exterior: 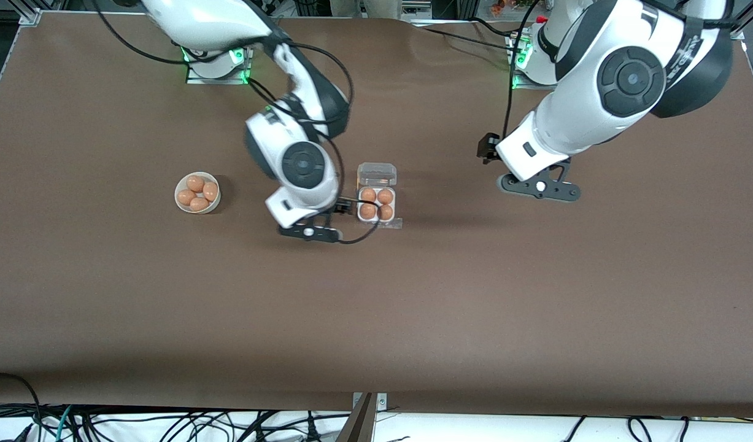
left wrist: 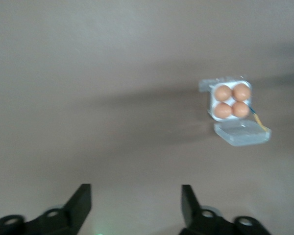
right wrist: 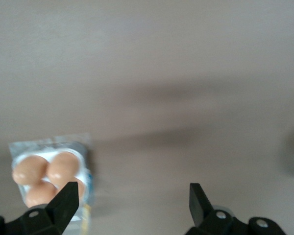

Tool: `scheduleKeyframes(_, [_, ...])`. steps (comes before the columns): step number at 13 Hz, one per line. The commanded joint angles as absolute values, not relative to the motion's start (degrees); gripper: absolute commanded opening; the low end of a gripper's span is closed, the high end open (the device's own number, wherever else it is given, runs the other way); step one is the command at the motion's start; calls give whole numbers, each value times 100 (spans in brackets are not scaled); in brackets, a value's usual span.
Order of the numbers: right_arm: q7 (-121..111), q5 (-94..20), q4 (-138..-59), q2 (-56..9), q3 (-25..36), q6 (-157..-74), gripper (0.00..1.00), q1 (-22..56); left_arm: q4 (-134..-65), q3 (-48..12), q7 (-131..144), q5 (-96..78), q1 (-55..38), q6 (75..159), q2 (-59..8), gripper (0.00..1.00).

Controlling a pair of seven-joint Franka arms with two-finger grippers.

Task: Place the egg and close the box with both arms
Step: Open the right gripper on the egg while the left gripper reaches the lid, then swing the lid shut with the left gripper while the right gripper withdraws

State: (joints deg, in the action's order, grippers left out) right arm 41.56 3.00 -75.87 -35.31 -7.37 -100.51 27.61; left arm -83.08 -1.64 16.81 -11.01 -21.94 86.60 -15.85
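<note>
The clear box [exterior: 360, 216] sits mid-table with its lid [exterior: 377, 174] open flat and four brown eggs [exterior: 376, 203] in its cells. My right gripper [exterior: 328, 215] is open and empty, well above the table just beside the box toward the right arm's end. In the right wrist view [right wrist: 132, 188] one finger [right wrist: 67, 196] is at the edge of the box [right wrist: 51, 146], where four eggs [right wrist: 59, 166] show. My left gripper [exterior: 489, 148] is open and empty, over bare table toward the left arm's end. Its wrist view [left wrist: 134, 190] shows the box [left wrist: 209, 103] and lid [left wrist: 242, 133] at a distance.
A round white bowl [exterior: 181, 207] holding several brown eggs stands toward the right arm's end of the table, level with the box. A cable loops from the right wrist past the box's near corner. The table is a plain brown mat.
</note>
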Motion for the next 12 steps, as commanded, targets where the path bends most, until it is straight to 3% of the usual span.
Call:
scheduleKeyframes(1, [3308, 19, -8320, -2544, -695, -9730, 100, 2261, -8271, -97, 2116, -1554, -2635, 8482, -1906, 23])
scheduleKeyframes(4, [2341, -202, -9427, -1322, -2, -9668, 99, 2180, -8227, -97, 3073, -1835, -3127, 8490, -2249, 7])
scheduleKeyframes(7, [1452, -343, -10071, -363, 894, -9152, 100, 2180, -8191, -97, 3524, -2398, -3348, 8525, -2574, 0])
scheduleKeyframes(12, [196, -97, -9827, -176, 2283, -8341, 100, 2180, -8183, -97, 3621, -2575, -3761, 8709, -3101, 0])
